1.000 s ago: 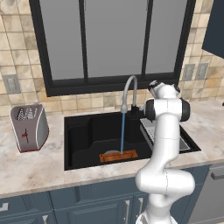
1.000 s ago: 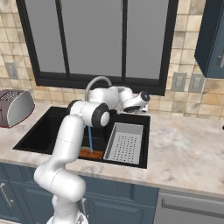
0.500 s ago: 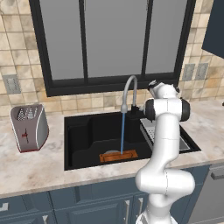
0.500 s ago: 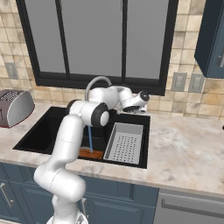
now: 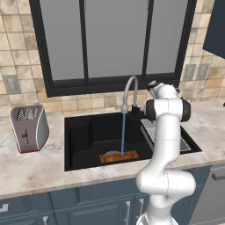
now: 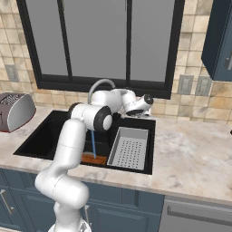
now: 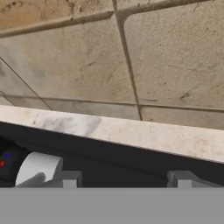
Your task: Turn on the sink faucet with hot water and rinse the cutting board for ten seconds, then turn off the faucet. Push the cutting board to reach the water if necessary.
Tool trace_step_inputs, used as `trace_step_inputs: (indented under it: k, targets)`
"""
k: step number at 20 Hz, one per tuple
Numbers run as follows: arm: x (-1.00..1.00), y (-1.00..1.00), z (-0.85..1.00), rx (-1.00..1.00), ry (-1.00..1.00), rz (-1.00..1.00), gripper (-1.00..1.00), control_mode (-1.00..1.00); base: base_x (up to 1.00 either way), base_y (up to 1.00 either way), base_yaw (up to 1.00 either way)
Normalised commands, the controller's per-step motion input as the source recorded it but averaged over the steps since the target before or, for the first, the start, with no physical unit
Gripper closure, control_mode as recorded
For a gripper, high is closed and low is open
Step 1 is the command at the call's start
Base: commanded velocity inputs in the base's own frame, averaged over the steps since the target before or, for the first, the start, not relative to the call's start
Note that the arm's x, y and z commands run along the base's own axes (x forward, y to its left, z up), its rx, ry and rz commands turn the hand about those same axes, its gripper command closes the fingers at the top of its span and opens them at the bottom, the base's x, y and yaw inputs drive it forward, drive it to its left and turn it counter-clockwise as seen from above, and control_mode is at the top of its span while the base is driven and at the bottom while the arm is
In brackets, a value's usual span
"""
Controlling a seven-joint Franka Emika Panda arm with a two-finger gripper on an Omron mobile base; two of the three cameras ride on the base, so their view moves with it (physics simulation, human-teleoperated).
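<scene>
Blue water (image 5: 123, 134) ran from the faucet (image 5: 130, 93) onto the cutting board (image 5: 118, 156) lying in the sink (image 5: 81, 132). Rinsing seemed the step in hand. Whether the gripper (image 6: 146, 102) by the faucet base was pinching anything, I could not tell. Next, it probably needed to push the lever off.

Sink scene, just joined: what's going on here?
The faucet is running: a thin stream of water drops onto the cutting board lying on the floor of the sink, so the rinse is under way. The arm reaches behind the spout with its hand by the faucet base, near the back wall. Whether the fingers grip the lever cannot be told. A grey rack sits in the right compartment.
</scene>
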Motion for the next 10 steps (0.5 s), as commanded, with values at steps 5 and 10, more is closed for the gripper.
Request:
trace_step_inputs:
  k: [5,10]
  targets:
    - [0.0,0.35,0.0,0.0,0.0,0.0,-1.0,-1.0,0.0,0.0,0.0]
    - [-0.01,0.44,0.0,-0.01,0.0,0.0,-1.0,-1.0,0.0,0.0,0.0]
